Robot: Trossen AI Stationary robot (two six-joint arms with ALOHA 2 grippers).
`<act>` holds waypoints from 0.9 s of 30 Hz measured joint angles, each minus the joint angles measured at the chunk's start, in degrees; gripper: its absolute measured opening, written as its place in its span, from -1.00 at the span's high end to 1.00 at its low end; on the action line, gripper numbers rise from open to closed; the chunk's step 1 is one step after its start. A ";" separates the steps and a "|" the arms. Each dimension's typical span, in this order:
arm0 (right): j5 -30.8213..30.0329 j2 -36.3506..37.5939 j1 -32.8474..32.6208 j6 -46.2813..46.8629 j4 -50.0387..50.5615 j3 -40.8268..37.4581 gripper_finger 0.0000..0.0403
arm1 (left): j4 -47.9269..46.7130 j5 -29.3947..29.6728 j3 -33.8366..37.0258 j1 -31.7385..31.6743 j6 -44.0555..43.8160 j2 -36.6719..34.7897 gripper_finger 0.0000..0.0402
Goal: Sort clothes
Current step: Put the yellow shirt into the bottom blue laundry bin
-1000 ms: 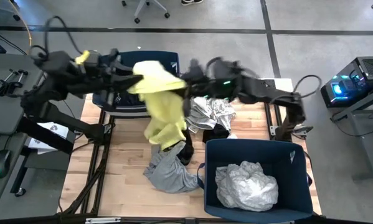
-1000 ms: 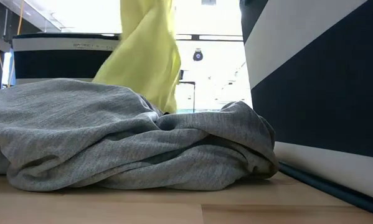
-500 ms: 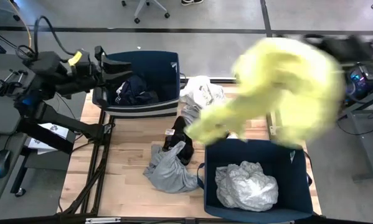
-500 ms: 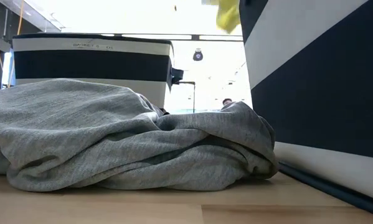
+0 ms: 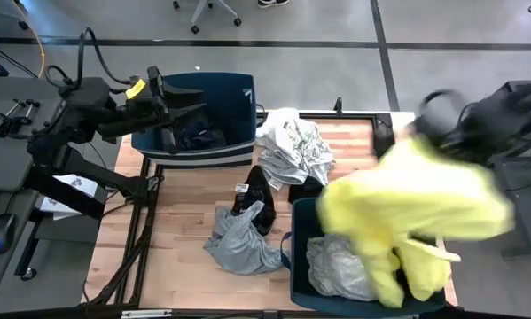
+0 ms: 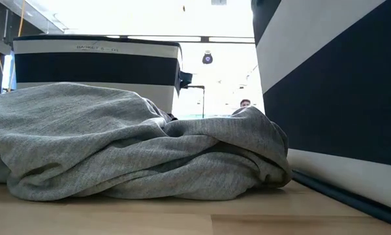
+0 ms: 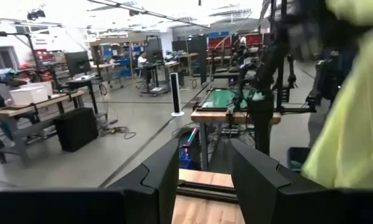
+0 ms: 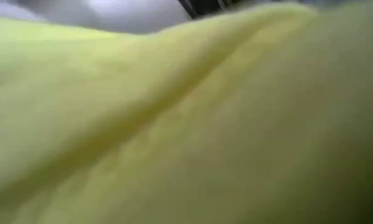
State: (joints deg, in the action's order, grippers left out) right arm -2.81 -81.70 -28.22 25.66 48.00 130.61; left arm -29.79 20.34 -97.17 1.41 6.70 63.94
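Observation:
A bright yellow garment [image 5: 416,217] is in the air, spread over the navy bin [image 5: 302,232] at the near right, and fills the right wrist view [image 8: 186,124]. My right gripper [image 5: 425,124] is blurred at the garment's far edge, its fingers hidden by the cloth. My left gripper [image 5: 192,111] is open and empty above the far-left navy bin [image 5: 240,89]; it also shows in the left wrist view [image 7: 205,180]. A grey garment [image 5: 243,244] lies crumpled on the table and fills the low view [image 6: 130,150]. A white printed garment [image 5: 292,146] and a black one [image 5: 256,195] also lie on the table. My right gripper has the yellow garment by its far upper part [image 5: 411,155], but the cloth and blur hide the fingers and the kind of hold. The garment hangs and billows below and to the near side of the gripper, clear of the table, over the near-right bin.
The far-left bin holds a dark garment [image 5: 199,137]. The near-right bin holds a pale crumpled garment [image 5: 336,266] and shows in the low view [image 6: 332,98]. A person [image 6: 245,103] stands far off in the room.
My right arm has swung the yellow garment from beside the far-left bin up and toward the table's right edge, then down and toward the near edge, over the near-right bin. My left gripper no longer touches the garment and has stayed almost in place above the far-left bin.

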 joint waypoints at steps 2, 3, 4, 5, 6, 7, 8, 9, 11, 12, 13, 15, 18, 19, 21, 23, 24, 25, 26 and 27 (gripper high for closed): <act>-0.43 -1.15 -0.23 8.35 8.03 -2.93 0.94 | 0.14 0.13 0.00 0.00 0.00 0.27 0.37; -0.32 -1.52 -0.44 12.61 11.62 -4.93 0.94 | 0.05 0.36 0.00 0.00 0.00 0.29 0.37; 0.12 -1.74 -0.73 16.89 14.71 -7.16 0.94 | 0.01 0.68 0.00 0.00 0.02 0.34 0.37; 0.93 -1.80 -0.97 20.75 17.36 -9.89 0.94 | 0.01 0.94 0.00 0.00 0.03 0.36 0.37; 2.31 -1.78 -1.17 24.38 19.81 -13.01 0.94 | 0.03 1.18 0.00 0.00 0.22 0.34 0.37; 4.36 -1.72 -1.29 27.86 21.92 -16.45 0.94 | 0.07 1.26 0.00 0.00 0.55 0.30 0.37; 6.87 -1.72 -1.41 30.66 23.22 -20.15 0.94 | 0.12 1.32 0.00 0.00 0.94 0.27 0.37; 9.62 -1.72 -1.58 32.82 24.04 -24.13 0.94 | 0.14 1.36 0.00 0.00 1.21 0.27 0.37; 15.08 -1.72 -1.95 35.77 23.81 -32.26 0.94 | 0.10 1.36 0.00 0.00 1.46 0.29 0.37; 17.86 -1.67 -1.95 36.63 22.96 -36.46 0.94 | 0.10 1.36 0.00 0.00 1.47 0.31 0.37; 20.83 -1.53 -1.95 37.31 21.21 -40.64 0.94 | 0.08 1.36 0.00 0.00 1.49 0.31 0.37; 26.48 -1.50 -1.97 37.94 16.25 -48.88 0.94 | 0.10 1.36 0.00 0.00 1.49 0.29 0.37; 31.18 -1.52 -2.34 40.58 7.14 -60.11 0.94 | -0.02 1.36 0.00 0.00 1.49 0.29 0.37; 31.49 -1.52 -2.34 41.72 4.25 -63.39 0.94 | -0.04 1.36 0.00 0.00 1.46 0.29 0.37; 31.41 -1.51 -2.36 44.30 -0.86 -68.99 0.94 | -0.11 1.36 0.00 0.02 1.28 0.29 0.37; 30.06 -1.50 -2.32 46.57 -4.27 -73.96 0.94 | -0.34 1.36 0.00 0.00 1.07 0.29 0.37; 29.33 -1.47 -2.30 47.50 -5.88 -76.19 0.94 | -0.46 1.36 0.00 0.00 1.07 0.29 0.37; 28.80 -1.42 -2.30 48.24 -7.08 -78.20 0.94 | -0.53 1.36 0.00 0.00 1.07 0.29 0.37; 28.38 -1.34 -2.30 48.94 -8.45 -80.04 0.94 | -0.53 1.34 0.00 0.02 1.07 0.29 0.37; 28.02 -1.28 -2.30 49.41 -9.44 -81.58 0.94 | -0.53 1.33 0.00 0.00 1.07 0.29 0.37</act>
State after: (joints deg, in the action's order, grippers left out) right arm 25.21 -82.98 -30.52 75.07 38.56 49.03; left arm -30.33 21.67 -97.17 1.41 7.77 64.23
